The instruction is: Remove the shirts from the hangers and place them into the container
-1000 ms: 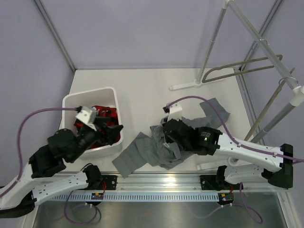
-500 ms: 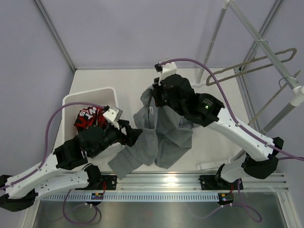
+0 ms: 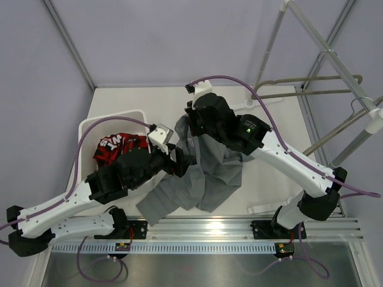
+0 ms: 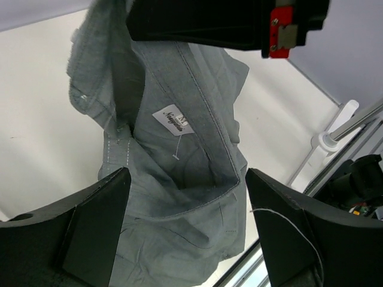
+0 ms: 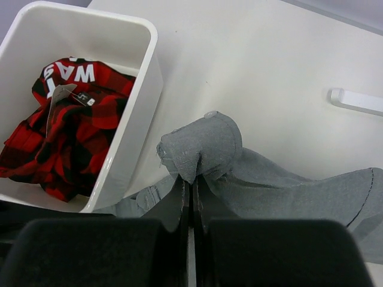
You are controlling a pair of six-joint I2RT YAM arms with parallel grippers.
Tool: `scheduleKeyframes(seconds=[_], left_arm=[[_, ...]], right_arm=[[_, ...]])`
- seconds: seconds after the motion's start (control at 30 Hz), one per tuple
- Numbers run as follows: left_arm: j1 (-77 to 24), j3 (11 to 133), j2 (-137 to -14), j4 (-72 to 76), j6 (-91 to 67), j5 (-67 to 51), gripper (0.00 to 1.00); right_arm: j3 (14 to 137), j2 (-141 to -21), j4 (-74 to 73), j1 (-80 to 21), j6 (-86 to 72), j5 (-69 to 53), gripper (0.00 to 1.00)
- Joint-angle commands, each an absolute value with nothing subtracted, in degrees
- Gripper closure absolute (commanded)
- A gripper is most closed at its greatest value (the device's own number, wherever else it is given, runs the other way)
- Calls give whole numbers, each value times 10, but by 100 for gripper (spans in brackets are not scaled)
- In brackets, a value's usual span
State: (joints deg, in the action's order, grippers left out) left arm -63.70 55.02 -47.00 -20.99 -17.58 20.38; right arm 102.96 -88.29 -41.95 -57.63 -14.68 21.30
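Nearing grey shirt (image 4: 197,149), left pincer (image 4: 187,200) wider.

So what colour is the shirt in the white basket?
Red-and-black plaid cloth shirt, clearest in the right wrist view.

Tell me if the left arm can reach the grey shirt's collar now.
Probably yes: the left gripper is open with the collar just ahead of its fingers, nothing between, while the right gripper holds the grey shirt up.

The left arm (image 3: 114,179) hides one wall of the container (image 3: 105,127); the grey shirt (image 5: 239,173) buries the right pincer (image 5: 190,188) tips; we cannot fully read its label (image 4: 172,121).
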Motion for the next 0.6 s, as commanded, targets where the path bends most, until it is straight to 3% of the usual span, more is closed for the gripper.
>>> scheduleKeyframes(seconds=[0.0,0.5,0.57], left_arm=[[-642,568,-496,-149,-176,227,17],[-668,612,-627,-139,-187,313,17],[-667,625,-656,-154,-195,333,45]], right_arm=[[1063,-882,-420,-572,-136,200,100],[1074,-857,-438,-571,-143,185,100],[1078,-846,-443,-571,-145,186,100]])
